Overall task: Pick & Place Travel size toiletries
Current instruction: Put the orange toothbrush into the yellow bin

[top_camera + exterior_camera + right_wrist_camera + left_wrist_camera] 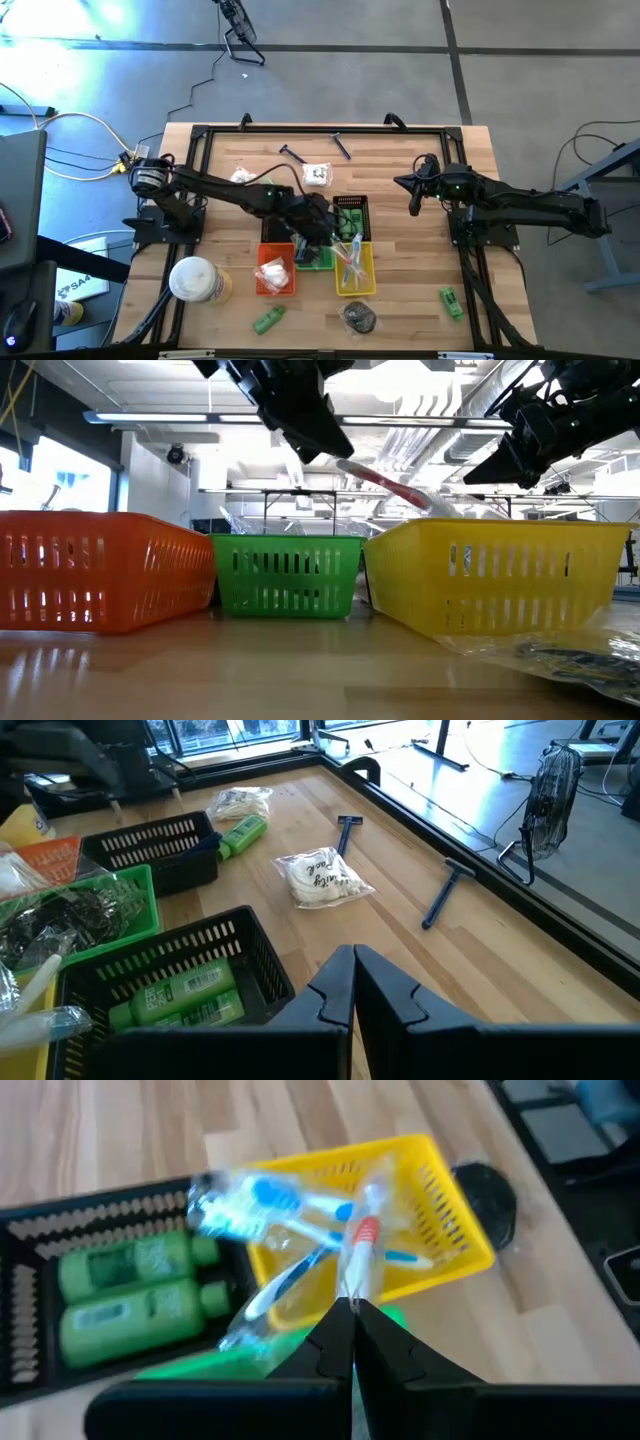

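Left to right, high view. Big round white-and-yellow container [196, 279] sits at the tabletop's [400, 300] near-left corner; not a task item. Orange basket [275, 271] next: white wrapped pieces inside. A green tube [268, 320] lies loose on the wood just in front of it.

Your left end effector [351, 1308] hangs above the green basket [315, 259] / yellow basket [356, 268] boundary, fingers pinched together on a wrapped toothbrush [362, 1245] w/ red-and-white handle. In the left wrist view the stick's long axis runs straight out from the fingertips, its far end over the yellow basket. So the drop target lies just ahead of the tips, not below them: by my read you need a small shift toward yellow before letting go, else it may land in green or catch the yellow rim.

Contents: yellow holds other wrapped toothbrushes w/ blue handles [262, 1202]; green basket has dark clear-wrapped bits in the right wrist view. Black basket [351, 215], behind yellow, holds two green bottles [130, 1295] lying side by side.

Farther back: wrapped white pouch [322, 877] and two dark razors [443, 892] loose on the wood. A dark wrapped item [360, 316] lies in front of yellow; another green tube [451, 302] near-right.

Right end effector [353, 965] waits over the right side, fingers together, empty. It's nearer the razors and pouch.
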`<action>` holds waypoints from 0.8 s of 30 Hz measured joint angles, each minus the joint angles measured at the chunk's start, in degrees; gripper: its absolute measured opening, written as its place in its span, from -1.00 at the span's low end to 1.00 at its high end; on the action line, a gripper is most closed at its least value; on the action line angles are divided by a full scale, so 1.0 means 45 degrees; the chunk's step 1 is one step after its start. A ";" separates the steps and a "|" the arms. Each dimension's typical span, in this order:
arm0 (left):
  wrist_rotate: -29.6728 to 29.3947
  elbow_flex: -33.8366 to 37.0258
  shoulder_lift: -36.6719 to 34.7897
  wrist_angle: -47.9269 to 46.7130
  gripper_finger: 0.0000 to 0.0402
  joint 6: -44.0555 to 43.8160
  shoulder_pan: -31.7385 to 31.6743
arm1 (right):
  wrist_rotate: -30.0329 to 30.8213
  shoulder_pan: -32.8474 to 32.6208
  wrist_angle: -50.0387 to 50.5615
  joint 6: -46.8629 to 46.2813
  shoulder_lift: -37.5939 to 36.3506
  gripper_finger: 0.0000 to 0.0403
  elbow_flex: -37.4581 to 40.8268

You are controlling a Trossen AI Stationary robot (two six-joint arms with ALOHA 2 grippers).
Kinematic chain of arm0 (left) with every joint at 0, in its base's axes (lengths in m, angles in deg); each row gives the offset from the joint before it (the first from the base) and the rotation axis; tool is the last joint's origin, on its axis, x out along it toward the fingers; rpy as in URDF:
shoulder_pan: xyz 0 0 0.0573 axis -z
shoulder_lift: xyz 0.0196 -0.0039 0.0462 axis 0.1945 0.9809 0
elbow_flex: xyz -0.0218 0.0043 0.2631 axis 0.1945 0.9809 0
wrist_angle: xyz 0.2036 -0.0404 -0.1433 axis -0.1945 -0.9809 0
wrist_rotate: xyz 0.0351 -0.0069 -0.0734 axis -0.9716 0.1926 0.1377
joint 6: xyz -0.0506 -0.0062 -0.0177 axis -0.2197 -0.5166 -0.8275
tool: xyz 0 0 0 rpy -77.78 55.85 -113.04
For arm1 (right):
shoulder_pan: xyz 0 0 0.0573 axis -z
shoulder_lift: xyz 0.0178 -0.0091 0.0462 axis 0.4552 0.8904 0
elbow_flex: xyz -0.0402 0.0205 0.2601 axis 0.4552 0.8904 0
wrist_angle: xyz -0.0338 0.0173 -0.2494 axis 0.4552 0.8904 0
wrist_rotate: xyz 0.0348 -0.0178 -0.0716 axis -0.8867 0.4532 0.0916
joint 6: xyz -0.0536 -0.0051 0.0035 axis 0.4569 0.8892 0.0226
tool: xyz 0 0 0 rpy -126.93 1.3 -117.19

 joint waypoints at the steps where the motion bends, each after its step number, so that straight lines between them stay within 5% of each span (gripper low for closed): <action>1: 0.0019 -0.0031 0.0000 -0.0160 -1.00 0.0007 -0.0073 | -0.0001 0.0000 0.0000 0.0004 0.0002 -0.99 -0.0004; 9: 0.1467 -0.0066 0.0001 -0.0435 -1.00 -0.0035 -0.0484 | 0.0000 0.0000 0.0005 0.0029 -0.0002 -0.99 0.0000; 24: 0.2071 -0.0093 0.0430 0.0442 -1.00 -0.0040 -0.0451 | 0.0003 0.0000 0.0002 0.0038 0.0000 -0.99 0.0000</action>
